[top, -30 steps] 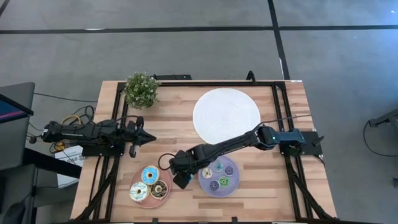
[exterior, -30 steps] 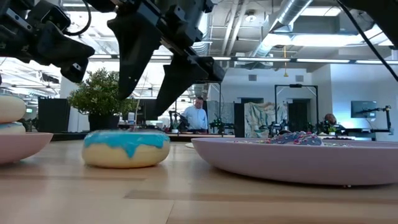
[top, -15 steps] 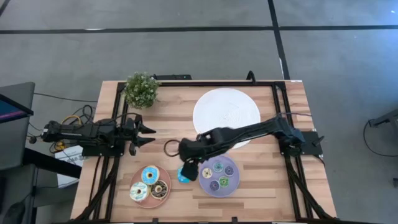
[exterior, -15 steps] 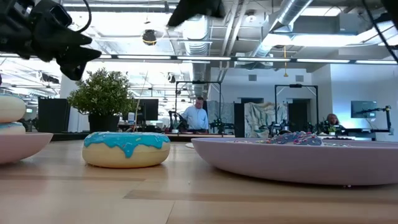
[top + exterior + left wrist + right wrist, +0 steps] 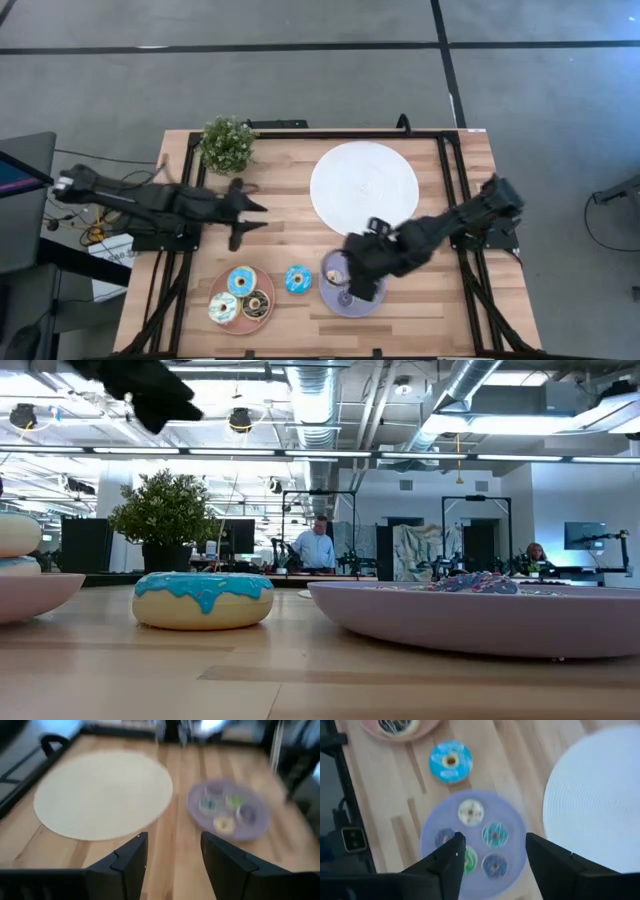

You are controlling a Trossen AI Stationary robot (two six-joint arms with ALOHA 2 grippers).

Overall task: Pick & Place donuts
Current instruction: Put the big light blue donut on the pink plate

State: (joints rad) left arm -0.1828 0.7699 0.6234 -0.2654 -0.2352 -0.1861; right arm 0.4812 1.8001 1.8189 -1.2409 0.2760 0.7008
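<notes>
Blue donut (image 5: 297, 279) lay loose on the table (image 5: 280, 215), probably light and stiff, best pinched across its ring; right gripper (image 5: 492, 851) hovered, fingers apart, empty.

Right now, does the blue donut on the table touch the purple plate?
Apart. In the high view, bare wood shows between the blue donut and the purple plate. The low view shows the same gap beside the plate's rim.
</notes>
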